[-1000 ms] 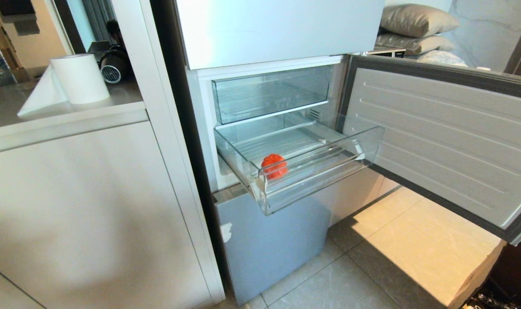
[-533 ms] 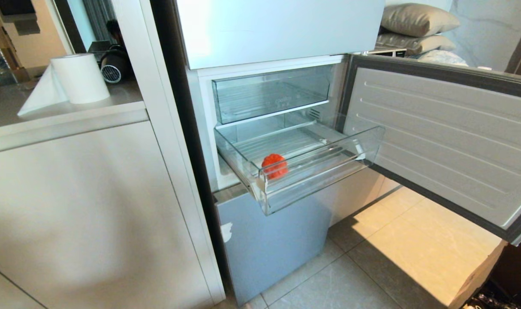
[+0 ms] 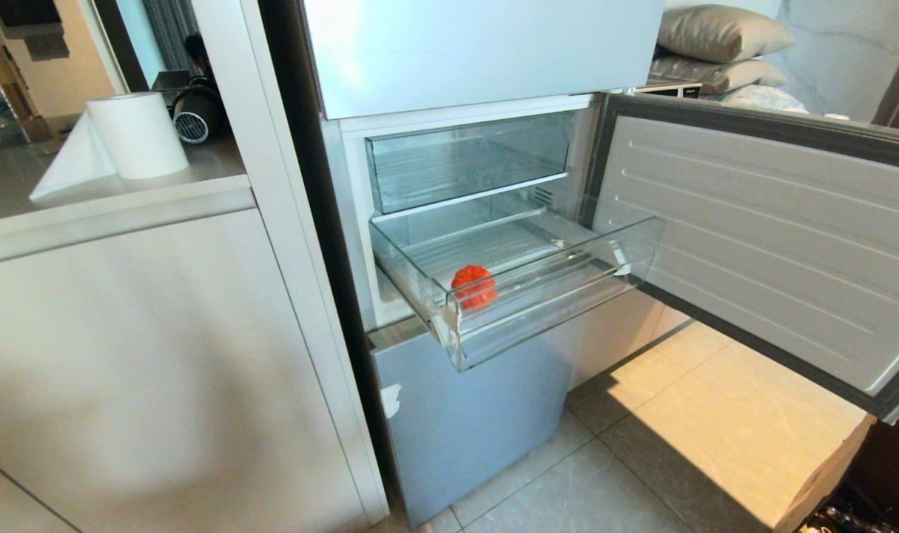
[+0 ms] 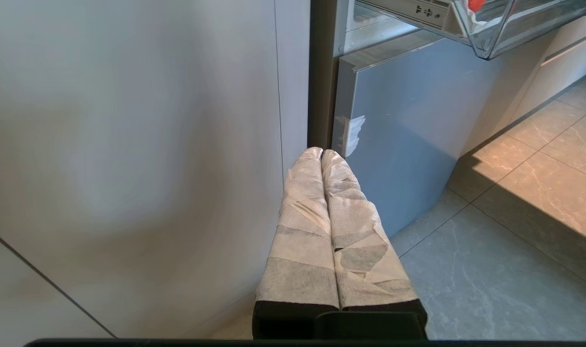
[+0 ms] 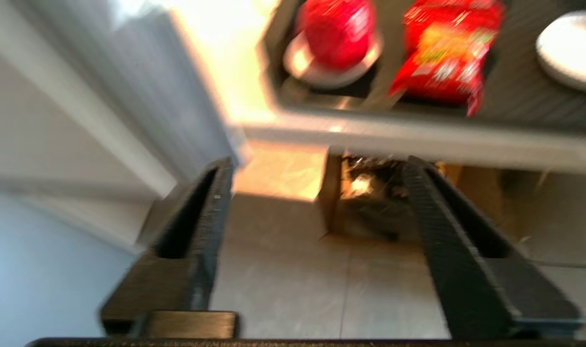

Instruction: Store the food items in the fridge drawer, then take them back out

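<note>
The ball lies in the pulled-out drawer, centre frame. Left gripper fingers pressed together by the fridge; right gripper fingers spread, empty.

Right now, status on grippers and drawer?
Left gripper shut, parked low by fridge. Right gripper open, empty. Orange-red ball in pulled-out fridge drawer. Nothing blocking it.

no text, label or number can be read anywhere.

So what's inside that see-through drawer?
One small orange-red ball sits near the front of the pulled-out fridge drawer. The rest of its ribbed floor looks bare; the back end is hidden inside the fridge.
</note>
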